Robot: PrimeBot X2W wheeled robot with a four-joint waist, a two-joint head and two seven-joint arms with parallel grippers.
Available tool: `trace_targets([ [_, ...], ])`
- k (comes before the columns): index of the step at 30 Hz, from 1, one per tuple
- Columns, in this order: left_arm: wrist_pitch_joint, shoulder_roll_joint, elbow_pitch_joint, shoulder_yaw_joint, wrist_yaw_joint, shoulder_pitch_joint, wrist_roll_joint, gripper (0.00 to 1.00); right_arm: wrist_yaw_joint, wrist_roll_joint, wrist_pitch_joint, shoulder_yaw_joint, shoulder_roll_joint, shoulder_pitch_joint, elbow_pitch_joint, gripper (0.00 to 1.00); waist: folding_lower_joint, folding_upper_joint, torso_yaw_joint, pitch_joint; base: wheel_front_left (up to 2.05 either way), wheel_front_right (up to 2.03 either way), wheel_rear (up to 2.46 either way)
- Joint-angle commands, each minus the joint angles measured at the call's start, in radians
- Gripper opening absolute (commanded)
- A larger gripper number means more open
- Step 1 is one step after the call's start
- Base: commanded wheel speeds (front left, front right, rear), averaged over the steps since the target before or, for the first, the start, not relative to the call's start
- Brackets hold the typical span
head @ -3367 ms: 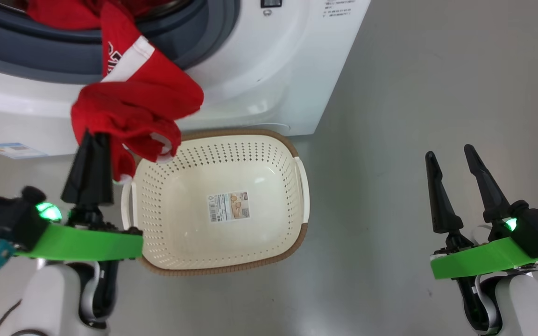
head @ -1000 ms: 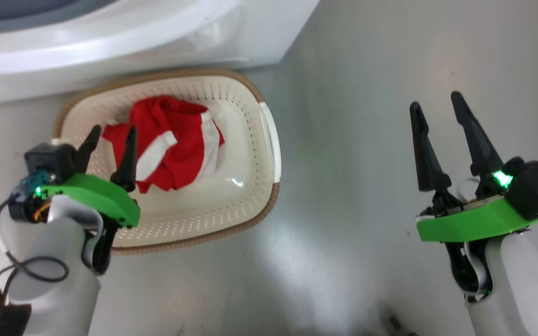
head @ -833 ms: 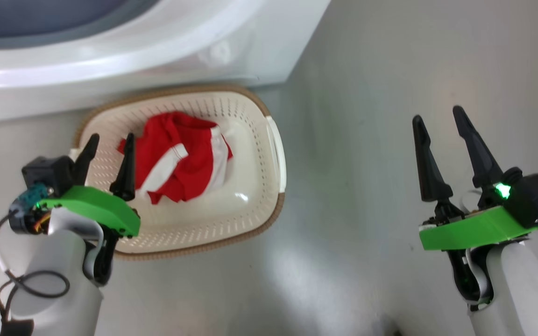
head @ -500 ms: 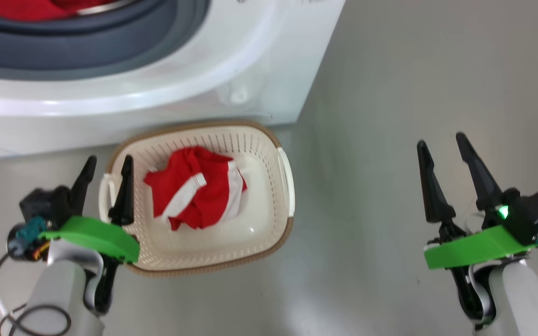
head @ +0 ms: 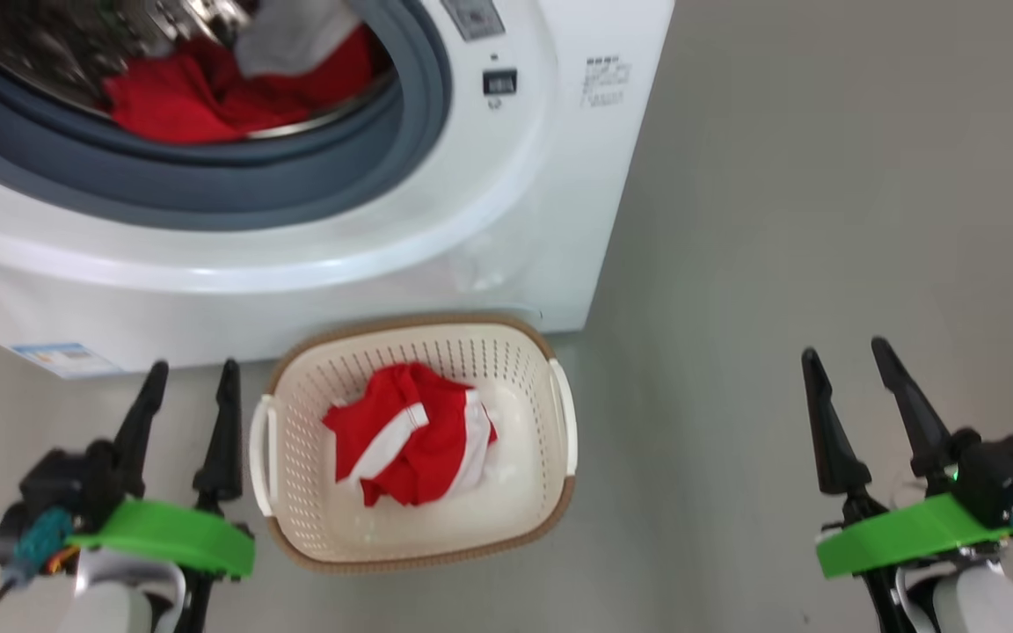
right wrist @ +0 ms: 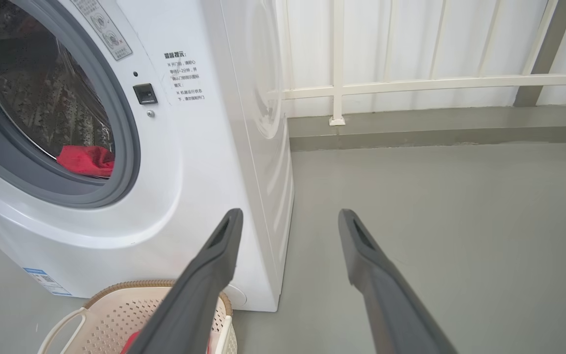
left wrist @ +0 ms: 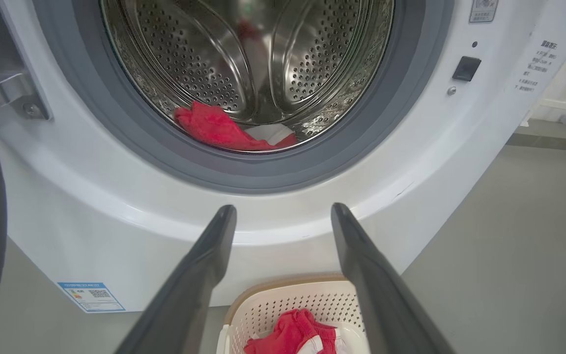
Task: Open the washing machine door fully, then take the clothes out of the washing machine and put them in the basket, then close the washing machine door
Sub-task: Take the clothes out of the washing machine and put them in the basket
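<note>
The left gripper (head: 193, 367) and right gripper (head: 845, 352) are both spread wide, holding nothing. A red garment (head: 410, 435) lies in the near basket (head: 304, 413). More clothes (head: 181, 97) are in the washing machine (head: 515, 220).

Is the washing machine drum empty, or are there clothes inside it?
Not empty: a red garment and a white garment lie in the steel drum.

Red white-striped clothes (head: 401, 432), cream perforated basket (head: 297, 479)
</note>
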Motion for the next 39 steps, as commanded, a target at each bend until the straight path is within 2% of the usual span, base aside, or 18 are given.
trace_targets([
  [1,-0.008,0.02,-0.05,0.048,-0.006,0.037,0.013,1.0,0.006,-0.005,-0.006,0.014,-0.004,0.023,-0.02,1.0,0.0,0.0,0.021,-0.071,0.0,0.0,0.0],
  [10,-0.008,0.014,-0.169,0.093,-0.006,0.196,0.037,1.0,0.006,0.0,-0.006,-0.005,-0.004,0.111,-0.023,1.0,0.0,0.0,0.024,-0.16,0.0,0.0,0.0],
  [24,-0.008,-0.022,-0.309,0.156,-0.006,0.376,0.056,1.0,0.006,0.013,-0.006,-0.032,-0.004,0.198,-0.039,1.0,0.0,0.0,0.019,-0.21,0.0,0.0,0.0],
  [39,-0.008,-0.047,-0.327,0.16,-0.006,0.389,0.061,1.0,0.006,0.012,-0.006,-0.04,-0.004,0.193,-0.042,1.0,0.0,0.0,0.018,-0.2,0.0,0.0,0.0],
])
